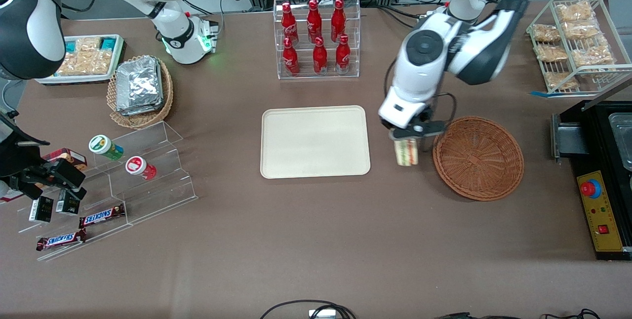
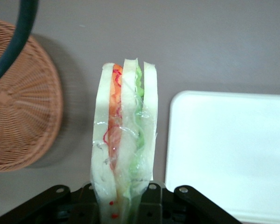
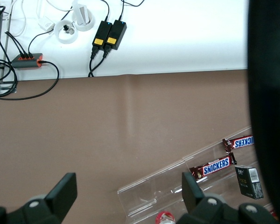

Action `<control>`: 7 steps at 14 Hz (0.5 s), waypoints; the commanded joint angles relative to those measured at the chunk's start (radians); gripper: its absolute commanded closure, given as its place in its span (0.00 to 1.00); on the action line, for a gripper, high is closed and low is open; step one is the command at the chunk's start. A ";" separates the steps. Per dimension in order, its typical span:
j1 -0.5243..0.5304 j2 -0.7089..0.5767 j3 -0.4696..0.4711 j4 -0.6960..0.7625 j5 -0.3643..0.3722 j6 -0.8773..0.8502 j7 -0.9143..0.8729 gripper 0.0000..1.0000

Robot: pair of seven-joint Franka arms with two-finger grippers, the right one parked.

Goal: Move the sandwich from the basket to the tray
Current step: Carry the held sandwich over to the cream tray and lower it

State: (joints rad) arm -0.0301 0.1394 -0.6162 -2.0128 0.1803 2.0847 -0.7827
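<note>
The gripper point(image 1: 411, 137) is clamped on the sandwich point(image 1: 406, 152), holding it up off the table in the gap between the basket point(image 1: 478, 157) and the tray point(image 1: 315, 141). The sandwich hangs below the fingers, clear of both, and nothing lies on the tray.

From the front you can't really see the fingers themselves, since the arm's white wrist housing covers most of the gripper; only the sandwich sticking out underneath is plain. The filling is just a colored smudge from there.

The wrist camera fills that in. The sandwich point(image 2: 125, 140) stands on edge, three pale bread slices with orange and red filling in one gap and green in the other, with the clear wrap crinkled over it. Its lower end disappears between the black gripper parts, so the actual contact spot is hidden. The basket point(image 2: 23, 116) sits to one side and a corner of the tray point(image 2: 228, 154) to the other, both cut off at the picture's edges, and a dark cable point(image 2: 14, 42) crosses over the basket.

The front view also takes in the rack of red bottles point(image 1: 316, 37), farther from the camera than the tray, which the wrist camera doesn't catch.
</note>
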 commanded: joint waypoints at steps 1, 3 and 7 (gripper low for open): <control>-0.079 0.074 0.000 0.026 0.063 0.020 -0.007 1.00; -0.117 0.114 0.000 0.031 0.071 0.037 -0.016 1.00; -0.183 0.202 0.000 0.031 0.077 0.093 -0.055 1.00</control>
State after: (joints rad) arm -0.1782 0.2869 -0.6212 -2.0119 0.2330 2.1576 -0.7954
